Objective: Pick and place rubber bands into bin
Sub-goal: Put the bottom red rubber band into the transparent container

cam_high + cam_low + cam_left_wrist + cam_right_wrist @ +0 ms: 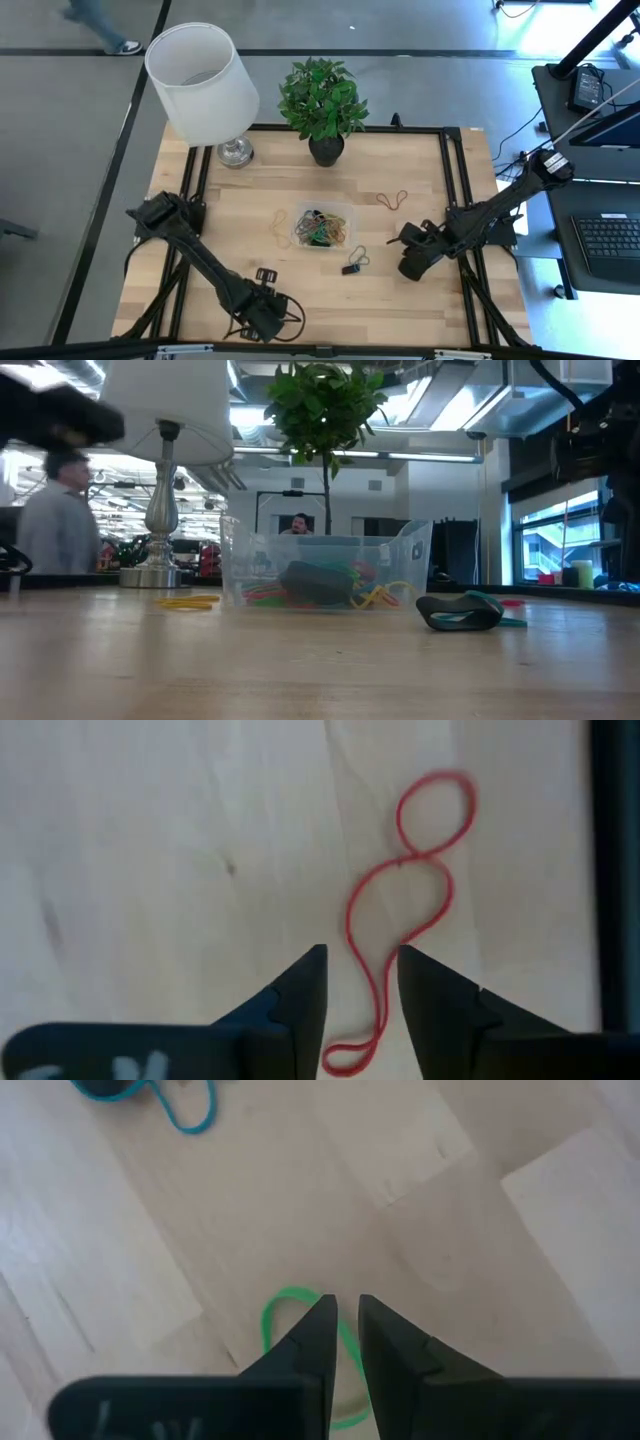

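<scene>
Left wrist view: jaws apart astride a red rubber band point(400, 910); right jaws narrowly apart.

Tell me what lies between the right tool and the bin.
Between right tool and bin: a dark-and-teal rubber band clump on the wood, clear in the high view.

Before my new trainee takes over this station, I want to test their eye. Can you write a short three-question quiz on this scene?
1. True or false: the clear bin already holds rubber bands.
2. What colour is the band between the left end effector fingers? A red, B blue, C black.
3. Fill in: the band under the right end effector is ____.

Key: 1 true; 2 A; 3 green.
</scene>
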`<state>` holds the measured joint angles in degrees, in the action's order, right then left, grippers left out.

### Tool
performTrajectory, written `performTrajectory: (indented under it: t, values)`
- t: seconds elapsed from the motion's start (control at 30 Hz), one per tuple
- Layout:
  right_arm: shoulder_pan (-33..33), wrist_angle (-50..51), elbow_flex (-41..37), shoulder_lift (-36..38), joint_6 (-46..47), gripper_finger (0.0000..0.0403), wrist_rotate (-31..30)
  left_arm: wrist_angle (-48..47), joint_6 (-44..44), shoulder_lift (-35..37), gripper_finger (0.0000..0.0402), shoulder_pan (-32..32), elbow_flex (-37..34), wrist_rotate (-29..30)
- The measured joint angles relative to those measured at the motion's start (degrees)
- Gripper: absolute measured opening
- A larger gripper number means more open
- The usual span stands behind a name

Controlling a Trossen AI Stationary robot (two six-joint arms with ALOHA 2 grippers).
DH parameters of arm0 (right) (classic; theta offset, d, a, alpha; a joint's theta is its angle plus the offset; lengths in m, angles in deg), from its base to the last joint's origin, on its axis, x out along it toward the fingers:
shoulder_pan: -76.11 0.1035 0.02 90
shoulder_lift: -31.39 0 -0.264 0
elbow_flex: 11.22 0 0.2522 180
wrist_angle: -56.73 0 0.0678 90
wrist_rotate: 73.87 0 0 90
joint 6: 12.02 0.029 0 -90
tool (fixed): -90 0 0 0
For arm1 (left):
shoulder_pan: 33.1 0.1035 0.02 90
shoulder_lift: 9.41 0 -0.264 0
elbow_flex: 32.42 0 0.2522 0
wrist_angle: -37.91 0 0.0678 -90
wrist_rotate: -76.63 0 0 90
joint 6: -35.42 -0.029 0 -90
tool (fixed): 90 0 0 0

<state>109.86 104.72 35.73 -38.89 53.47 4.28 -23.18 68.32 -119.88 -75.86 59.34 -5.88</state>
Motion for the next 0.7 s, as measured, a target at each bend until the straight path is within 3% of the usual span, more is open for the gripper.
performTrajectory:
  t: [0.23, 0.43, 0.7]
  values:
    - [1.3, -0.17, 0.0, 0.0, -1.05, 0.005, 0.04, 0.4, 0.53, -5.66, 0.0105, 0.0, 0.2, -2.67]
    - [1.44, -0.19, 0.0, 0.0, -1.69, 0.005, 0.0, 0.82, 1.0, -7.29, 0.0015, 0.15, 0.23, -4.81]
    - [1.44, -0.12, 0.0, -0.02, -1.75, 0.005, -0.09, -1.02, 8.29, 1.49, 0.0002, 1.05, -0.21, -4.46]
